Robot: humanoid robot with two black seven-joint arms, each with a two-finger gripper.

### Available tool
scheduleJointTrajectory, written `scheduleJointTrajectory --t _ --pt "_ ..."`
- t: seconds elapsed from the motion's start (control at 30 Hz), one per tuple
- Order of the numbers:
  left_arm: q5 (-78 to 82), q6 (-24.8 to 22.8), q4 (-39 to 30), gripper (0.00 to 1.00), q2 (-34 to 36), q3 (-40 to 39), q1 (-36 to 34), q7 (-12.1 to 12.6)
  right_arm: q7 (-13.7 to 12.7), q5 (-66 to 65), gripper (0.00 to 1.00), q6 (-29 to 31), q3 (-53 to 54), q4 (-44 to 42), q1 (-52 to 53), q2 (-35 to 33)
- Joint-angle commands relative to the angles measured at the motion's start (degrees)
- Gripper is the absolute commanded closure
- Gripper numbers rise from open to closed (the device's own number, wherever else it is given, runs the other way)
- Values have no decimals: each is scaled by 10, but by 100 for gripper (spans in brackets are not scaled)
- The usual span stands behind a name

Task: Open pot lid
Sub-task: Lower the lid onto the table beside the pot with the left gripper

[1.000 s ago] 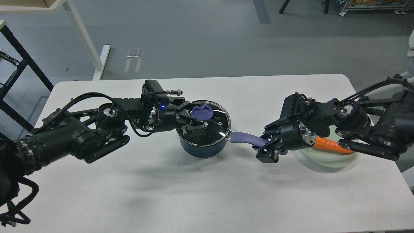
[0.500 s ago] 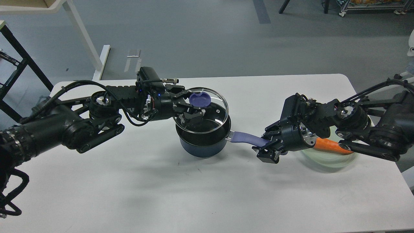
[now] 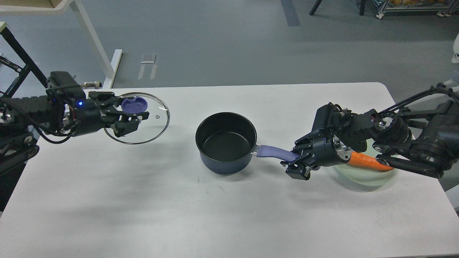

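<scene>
The dark blue pot (image 3: 226, 143) stands open in the middle of the white table (image 3: 200, 215), its purple handle (image 3: 274, 152) pointing right. My left gripper (image 3: 131, 116) is shut on the purple knob (image 3: 134, 104) of the glass lid (image 3: 138, 120) and holds the lid in the air at the table's far left, well clear of the pot. My right gripper (image 3: 297, 165) is shut on the end of the pot's handle.
A pale green plate (image 3: 364, 175) with an orange carrot (image 3: 369, 161) lies at the right, partly under my right arm. A white table leg (image 3: 93, 39) and a black frame (image 3: 21, 61) stand on the floor at the far left.
My left gripper has lifted the lid off the pot and carried it to the left, past the pot's rim. The pot now stands open. The right arm has hardly moved.
</scene>
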Motion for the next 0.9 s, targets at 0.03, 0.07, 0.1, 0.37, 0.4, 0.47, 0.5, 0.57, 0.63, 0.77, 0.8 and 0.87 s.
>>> scheduleJointTrajectory --t 0.03,0.07,0.1,0.37,0.4,0.47,0.5,0.57,0.63,0.77,0.8,0.87 --pt "-8 97 2 65 33 8 77 0 0 0 78 0 1 -2 0 1" --pt "-8 102 2 65 35 8 86 0 0 0 78 0 0 -2 -1 1" --pt "-8 106 3 65 36 9 94 0 0 0 78 0 0 -2 -1 2" --pt "-15 128 31 60 25 9 135 0 0 0 78 0 0 -3 -2 5" --pt "-19 128 40 60 18 9 139 0 0 0 78 0 0 -5 -2 5" --pt "-24 128 47 60 -2 9 143 0 0 0 78 0 0 -7 -5 6" --pt "-25 128 48 60 -7 9 144 0 0 0 78 0 0 -7 -5 6" --pt "-25 129 52 60 -10 9 149 0 0 0 78 0 0 -7 -5 6" --pt "-26 137 59 59 -12 9 159 0 0 0 78 0 0 -7 -5 6" --pt "-26 151 78 56 -22 10 164 0 0 0 78 0 1 -10 -5 7" --pt "-26 151 82 56 -26 10 164 0 0 0 78 0 0 -10 -5 8" --pt "-26 151 91 55 -29 10 171 0 0 0 78 0 0 -9 -5 7"
